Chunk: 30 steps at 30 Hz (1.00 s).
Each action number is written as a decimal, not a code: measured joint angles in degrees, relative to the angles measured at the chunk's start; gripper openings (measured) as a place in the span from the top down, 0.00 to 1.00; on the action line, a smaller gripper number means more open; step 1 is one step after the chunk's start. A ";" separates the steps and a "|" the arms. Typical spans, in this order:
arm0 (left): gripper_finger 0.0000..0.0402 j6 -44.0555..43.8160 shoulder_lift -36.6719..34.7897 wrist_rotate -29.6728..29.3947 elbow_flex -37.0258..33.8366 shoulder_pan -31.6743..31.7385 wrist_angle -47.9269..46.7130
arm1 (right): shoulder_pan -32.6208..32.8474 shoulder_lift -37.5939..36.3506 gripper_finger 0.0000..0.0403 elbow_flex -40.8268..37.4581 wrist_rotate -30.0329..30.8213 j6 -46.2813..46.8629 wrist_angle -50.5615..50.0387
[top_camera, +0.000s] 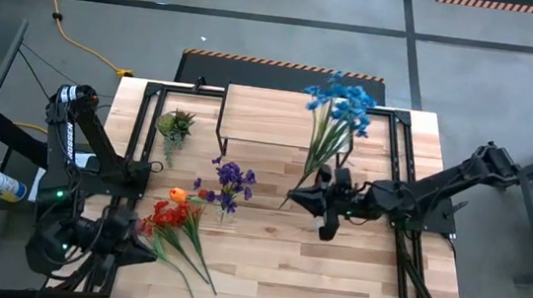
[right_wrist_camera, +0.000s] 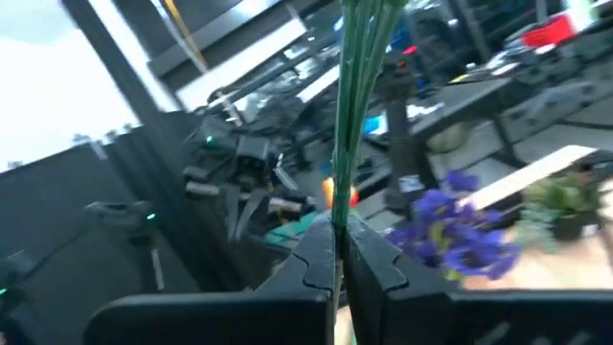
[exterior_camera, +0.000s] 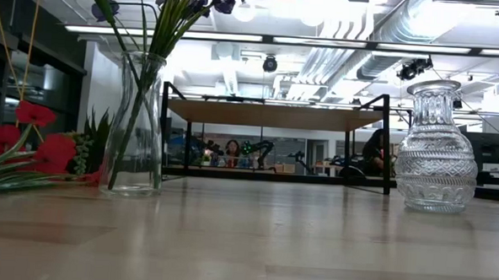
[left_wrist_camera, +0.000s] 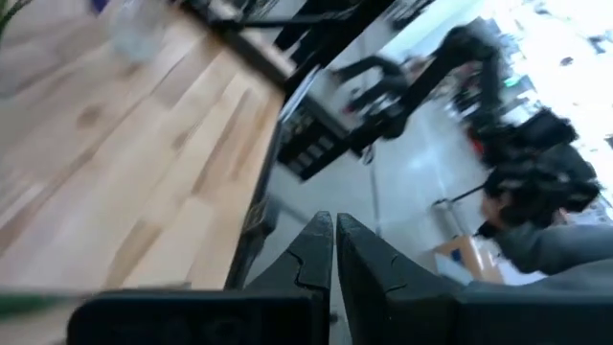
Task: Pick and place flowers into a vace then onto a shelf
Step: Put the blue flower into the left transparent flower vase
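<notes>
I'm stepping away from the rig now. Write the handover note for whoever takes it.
Right end effector: shut on the blue flowers, gripping their green stems above the table near the shelf.
Left end effector: slightly open, empty, parked at the table's near left edge.
Purple flowers already stand in the clear vase mid-table.
Red flowers, with one orange bloom, lie loose on the table.
A second ribbed glass vase stands empty.
Nothing is on the shelf.
Left to do: blue flowers into a vase, then the red ones, then onto the shelf.

Blue flowers (top_camera: 342,105) aloft over the shelf (top_camera: 268,115); purple spray (top_camera: 232,183) in vase; red-orange bunch (top_camera: 172,220) flat on tabletop.
</notes>
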 joint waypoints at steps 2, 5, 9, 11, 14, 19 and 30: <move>0.86 5.00 0.00 -1.18 0.00 0.01 4.09 | -0.30 1.86 1.00 0.00 -1.96 1.06 2.04; 0.86 12.71 0.01 -3.22 0.00 0.02 9.60 | -0.35 4.95 1.00 1.56 -4.54 1.26 3.66; 0.86 19.33 0.00 -5.43 0.00 0.02 14.51 | -0.33 9.66 1.00 6.96 -9.90 0.76 3.34; 0.86 21.11 0.01 -6.32 0.00 0.02 15.90 | -0.30 12.33 1.00 10.80 -13.29 0.06 1.59; 0.86 23.27 -0.02 -7.92 0.00 0.02 17.49 | -0.28 16.69 1.00 17.81 -17.32 -1.35 -4.39; 0.86 24.78 0.01 -10.18 0.00 0.02 18.37 | -0.28 24.59 1.00 31.58 -22.77 -3.62 -17.76; 0.86 28.55 0.01 -13.11 0.00 0.02 20.65 | -0.35 38.20 1.00 54.38 -28.66 -6.02 -33.79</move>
